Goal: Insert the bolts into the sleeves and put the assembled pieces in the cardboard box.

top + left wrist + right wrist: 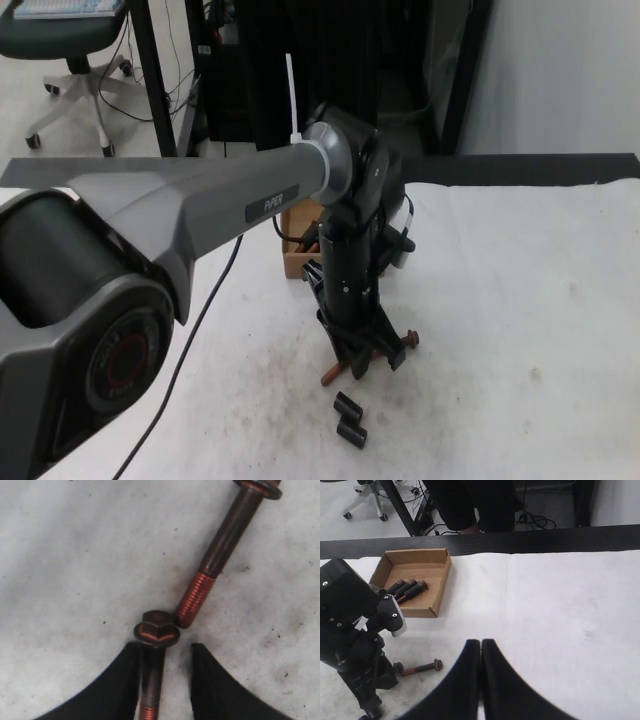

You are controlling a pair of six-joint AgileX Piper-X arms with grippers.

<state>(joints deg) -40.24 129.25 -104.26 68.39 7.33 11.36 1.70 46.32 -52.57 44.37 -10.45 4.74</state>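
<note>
on the desk (pixel 560 605) near the cardboard box (pixel 420 570), the left hand (pixel 165 652) stands apart astride a flange bolt (pixel 151 675) hugging one finger (pixel 112 692), so centre it before closing, clear of the second bolt (pixel 220 555); right hand (pixel 481 650) pinched together, empty.

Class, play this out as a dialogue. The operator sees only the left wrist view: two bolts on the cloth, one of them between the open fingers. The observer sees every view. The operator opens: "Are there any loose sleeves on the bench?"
Observer: Yes, two sleeves lie close together on the cloth.
Operator: Is anything in the box?
Observer: The box holds three assembled pieces, side by side.
Operator: What is the other arm holding?
Observer: Nothing. The right gripper has its fingers shut above bare cloth.
</note>
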